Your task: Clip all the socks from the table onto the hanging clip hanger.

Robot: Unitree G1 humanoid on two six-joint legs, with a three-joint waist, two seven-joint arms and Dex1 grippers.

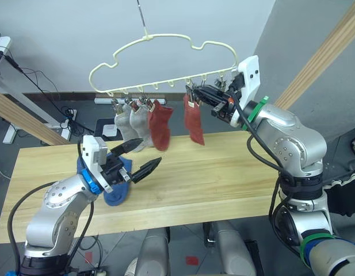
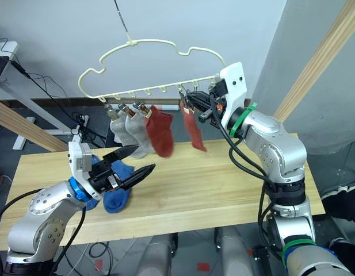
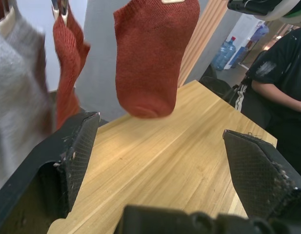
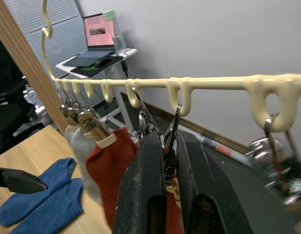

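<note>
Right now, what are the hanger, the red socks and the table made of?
The clip hanger looks like wire coated in pale-yellow plastic: thin, smooth and slightly glossy, with shiny metal clips below. The rust-red socks look like soft knit fabric, matte with fine ribbing. The table seems to be light wood planks, with visible grain and seams.
</note>
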